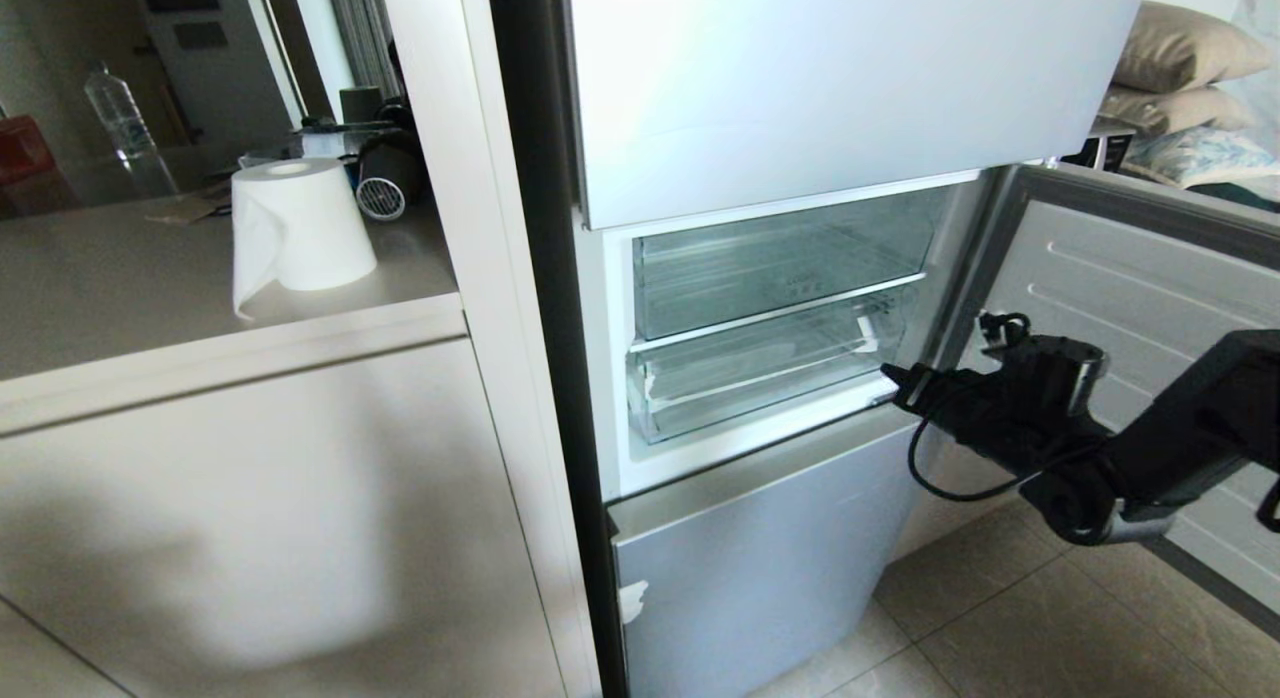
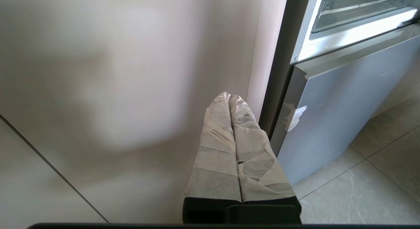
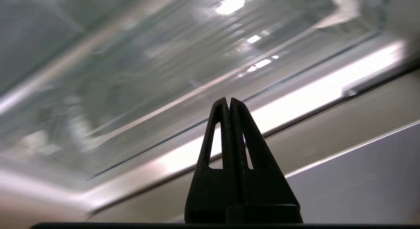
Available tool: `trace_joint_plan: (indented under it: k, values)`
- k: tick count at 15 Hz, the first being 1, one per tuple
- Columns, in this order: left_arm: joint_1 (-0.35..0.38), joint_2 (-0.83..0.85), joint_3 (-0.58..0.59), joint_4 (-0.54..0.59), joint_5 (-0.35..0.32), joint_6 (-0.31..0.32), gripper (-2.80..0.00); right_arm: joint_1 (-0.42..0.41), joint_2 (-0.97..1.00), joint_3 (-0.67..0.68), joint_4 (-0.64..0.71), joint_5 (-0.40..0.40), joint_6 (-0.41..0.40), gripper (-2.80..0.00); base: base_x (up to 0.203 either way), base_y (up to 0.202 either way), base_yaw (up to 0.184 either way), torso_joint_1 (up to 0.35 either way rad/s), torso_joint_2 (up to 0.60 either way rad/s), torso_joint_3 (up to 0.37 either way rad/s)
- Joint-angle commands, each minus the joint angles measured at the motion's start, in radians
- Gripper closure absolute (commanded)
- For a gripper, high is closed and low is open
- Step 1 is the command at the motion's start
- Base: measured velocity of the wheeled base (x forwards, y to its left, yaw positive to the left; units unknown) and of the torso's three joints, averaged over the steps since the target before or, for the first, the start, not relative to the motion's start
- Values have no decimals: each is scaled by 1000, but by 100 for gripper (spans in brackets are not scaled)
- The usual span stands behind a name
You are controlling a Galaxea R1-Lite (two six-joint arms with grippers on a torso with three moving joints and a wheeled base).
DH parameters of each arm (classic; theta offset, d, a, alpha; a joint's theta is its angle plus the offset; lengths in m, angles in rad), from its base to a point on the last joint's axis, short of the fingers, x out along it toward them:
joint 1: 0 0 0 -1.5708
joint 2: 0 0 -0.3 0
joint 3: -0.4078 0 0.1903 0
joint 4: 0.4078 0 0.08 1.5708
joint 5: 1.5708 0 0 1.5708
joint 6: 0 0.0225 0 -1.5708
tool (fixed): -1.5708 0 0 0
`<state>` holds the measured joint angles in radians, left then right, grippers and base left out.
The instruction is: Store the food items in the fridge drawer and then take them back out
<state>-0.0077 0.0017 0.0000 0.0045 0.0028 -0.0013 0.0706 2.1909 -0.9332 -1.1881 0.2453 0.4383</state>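
2 clear bins sit in the open fridge compartment; the lower one, the fridge drawer [image 1: 760, 378], is pushed in and looks empty, and no food item shows in any view. The right gripper [image 1: 893, 376] has its fingers pressed together, empty, with the tip short of the drawer, pointing at the middle of its lower front edge. To slide the drawer out well, the tip should probably hook behind the thick front lip and pull straight and level, since an off-centre tug may skew it. The open door [image 1: 1130, 278] stands close beside the arm. The left gripper [image 2: 229, 99] hangs parked by the cabinet [image 2: 115, 91], fingers together.
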Motion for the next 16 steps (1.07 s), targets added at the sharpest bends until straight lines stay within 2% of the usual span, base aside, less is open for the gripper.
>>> trace_joint_plan:
  k: [1, 5, 8, 10, 13, 15, 16]
  values:
    - [0, 0, 0, 0, 0, 0, 0, -1, -206, 126, -7, 10, 0, 0, 0, 0, 0, 0, 0, 0]
    - [0, 1, 0, 0, 0, 0, 0, -4, -586, 393, -4, 17, -8, 0, 0, 0, 0, 0, 0, 0]
    - [0, 1, 0, 0, 0, 0, 0, -12, -888, 536, 43, 15, -43, 0, 0, 0, 0, 0, 0, 0]
    - [0, 1, 0, 0, 0, 0, 0, -17, -1081, 573, 147, 6, -64, 0, 0, 0, 0, 0, 0, 0]
    - [0, 1, 0, 0, 0, 0, 0, -50, -1333, 561, 345, -39, -80, 0, 0, 0, 0, 0, 0, 0]
    - [0, 1, 0, 0, 0, 0, 0, -138, -1450, 517, 470, -113, -95, 0, 0, 0, 0, 0, 0, 0]
    - [0, 1, 0, 0, 0, 0, 0, -203, -1471, 495, 499, -184, -102, 0, 0, 0, 0, 0, 0, 0]
